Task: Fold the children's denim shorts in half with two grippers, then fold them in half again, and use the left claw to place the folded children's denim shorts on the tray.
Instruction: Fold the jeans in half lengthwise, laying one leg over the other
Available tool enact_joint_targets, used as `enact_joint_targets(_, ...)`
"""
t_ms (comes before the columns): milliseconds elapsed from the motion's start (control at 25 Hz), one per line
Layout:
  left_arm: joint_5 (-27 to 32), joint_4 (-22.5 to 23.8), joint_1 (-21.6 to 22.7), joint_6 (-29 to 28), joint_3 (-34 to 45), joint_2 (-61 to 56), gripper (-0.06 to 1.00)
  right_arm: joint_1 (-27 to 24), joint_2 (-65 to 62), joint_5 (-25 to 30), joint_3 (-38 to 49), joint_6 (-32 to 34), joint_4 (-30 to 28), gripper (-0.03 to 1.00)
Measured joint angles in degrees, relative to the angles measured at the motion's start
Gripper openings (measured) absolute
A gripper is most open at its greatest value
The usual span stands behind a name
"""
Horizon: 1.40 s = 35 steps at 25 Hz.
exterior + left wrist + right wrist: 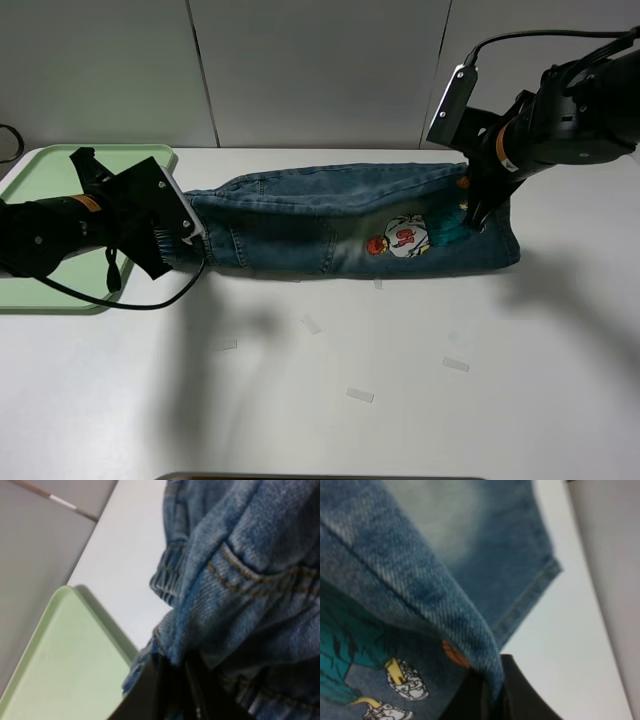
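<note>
The children's denim shorts [340, 215] lie as a long folded strip on the tabletop [400, 380], with the waistband end just beside the tray [40, 165]. Soft, floppy denim should sag between holds, so the two ends are best gripped. The left claw [193, 238] has its fingers [147, 692] pinched shut on the waistband end, and the right claw [478, 212] is pinched shut on the leg end. Open room lies on the near tabletop; the tray rim is close to the left claw.

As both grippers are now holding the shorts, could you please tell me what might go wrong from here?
1. The left gripper and right gripper each pinch only a thin edge of the shorts; a layer could slip free when lifted.
2. The waistband end lies close beside the tray, so fabric might catch on its rim.
</note>
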Motion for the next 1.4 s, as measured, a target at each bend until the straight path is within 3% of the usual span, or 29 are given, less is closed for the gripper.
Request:
enact_joint_targets(320,0.3,0.0,2.2,0.1,-4.8,0.2,0.06,-4.9,0.5,-6.0,-2.1,4.3,-0.2,-0.03)
enact_joint_targets(840,-1.8,2.4,2.8,0.2,-5.3,3.3,0.06,-5.4,6.0,-9.3,-2.1,4.7,-1.1,-0.03)
enact_joint_targets(1400,-2.5,2.5,5.7,0.2,-9.0,3.6,0.06,-5.4,8.2,-11.4,-9.8,4.8,-1.5,-0.03)
